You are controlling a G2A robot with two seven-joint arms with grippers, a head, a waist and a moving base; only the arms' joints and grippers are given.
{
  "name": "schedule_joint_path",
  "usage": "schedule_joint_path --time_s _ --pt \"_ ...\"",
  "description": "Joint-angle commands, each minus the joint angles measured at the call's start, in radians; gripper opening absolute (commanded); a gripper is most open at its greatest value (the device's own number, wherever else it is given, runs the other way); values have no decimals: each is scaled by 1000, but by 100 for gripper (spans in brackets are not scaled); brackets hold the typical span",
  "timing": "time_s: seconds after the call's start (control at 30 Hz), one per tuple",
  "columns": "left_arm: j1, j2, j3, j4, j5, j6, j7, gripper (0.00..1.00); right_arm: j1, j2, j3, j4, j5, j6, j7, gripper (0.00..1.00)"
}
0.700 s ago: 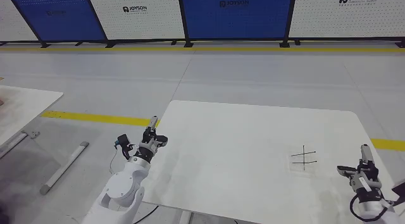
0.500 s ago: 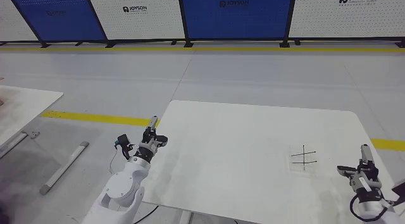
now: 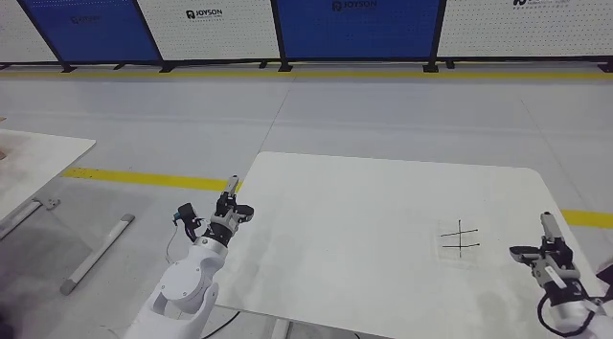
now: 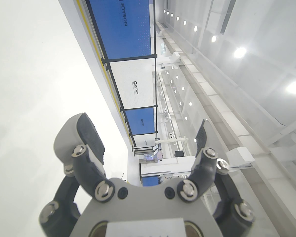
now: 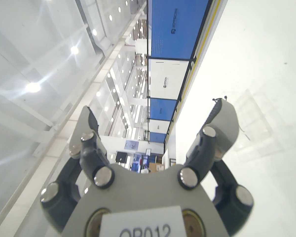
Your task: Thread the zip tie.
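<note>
Zip ties (image 3: 460, 238): thin black strips lying crossed on the right part of the bench, one running lengthwise with two shorter ones across it; nothing is touching them.
Under them: a faint clear square (image 3: 446, 254) flat on the bench top, sheet or shallow tray, I cannot tell which.
Bench (image 3: 364, 243): white with rounded corners.
Right end effector (image 3: 536, 243): at the bench's right edge, near the zip ties but apart from them. In the right wrist view (image 5: 155, 114) its two fingers are spread wide and hold nothing.
Left end effector (image 3: 233, 195): over at the bench's left edge, well apart from the zip ties. In the left wrist view (image 4: 145, 134) the fingers stand wide apart with nothing between them.
Around: a yellow floor line (image 3: 144, 179) runs behind the bench, a second white table (image 3: 38, 157) stands off to the left, and blue and white perforated panels (image 3: 354, 4) line the far side of the room.
</note>
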Motion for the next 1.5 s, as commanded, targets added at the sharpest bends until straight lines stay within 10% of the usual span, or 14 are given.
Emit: schedule_joint_path --time_s 0.0,0.23,0.8,1.07,1.3,1.47 --pt "0 0 0 0 0 0 0 100 9 7 16 5 -20 17 107 100" --pt "0 0 0 0 0 0 0 100 65 32 49 70 -80 13 422 100" --pt "0 0 0 0 0 0 0 100 72 36 48 66 -99 21 468 100" --pt "0 0 0 0 0 0 0 100 245 81 44 131 -295 155 841 100" --pt "0 0 0 0 0 0 0 100 444 95 -84 269 -396 215 989 100" --pt "0 0 0 0 0 0 0 100 456 94 -84 281 -373 218 986 100"
